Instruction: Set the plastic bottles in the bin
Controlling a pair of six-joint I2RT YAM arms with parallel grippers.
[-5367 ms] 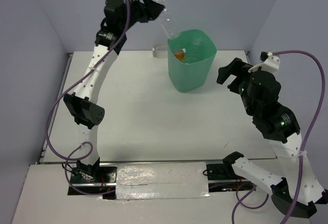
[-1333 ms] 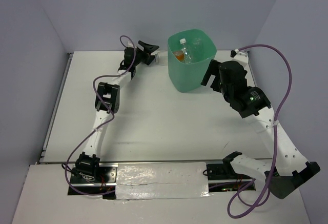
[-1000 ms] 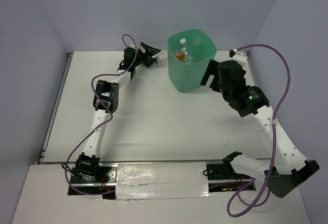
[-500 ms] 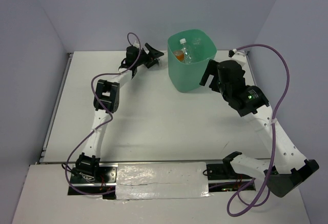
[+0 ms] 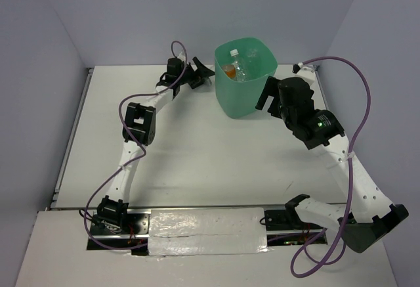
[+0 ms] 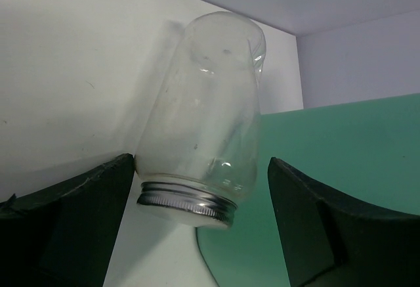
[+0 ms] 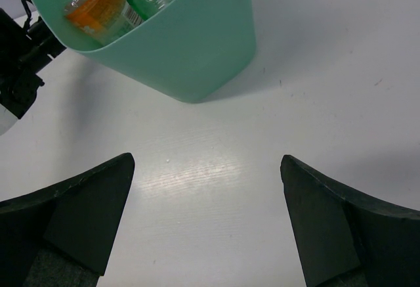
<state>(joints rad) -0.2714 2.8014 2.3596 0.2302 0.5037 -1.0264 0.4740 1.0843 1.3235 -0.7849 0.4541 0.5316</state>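
The mint-green bin (image 5: 244,96) stands at the back of the table. Inside it are plastic bottles: a clear one with a white cap (image 5: 235,59) and an orange-labelled one (image 7: 98,4). My left gripper (image 5: 202,73) is low at the bin's left side, open. A clear jar with a silver screw lid (image 6: 203,123) lies between its jaws, against the bin's wall (image 6: 348,142). The left finger (image 6: 85,201) is at the jar's side and the right finger (image 6: 315,221) stands apart from it. My right gripper (image 7: 207,165) hangs open and empty over bare table by the bin's right side.
The back wall runs close behind the bin and the jar. The left arm's black gripper parts (image 7: 23,57) show beyond the bin in the right wrist view. The right arm (image 5: 308,119) stretches across the right side of the white table (image 5: 197,149).
My left gripper has slid right along the back of the table, up to the bin and around the jar, and its jaws have widened. The right arm has barely moved.
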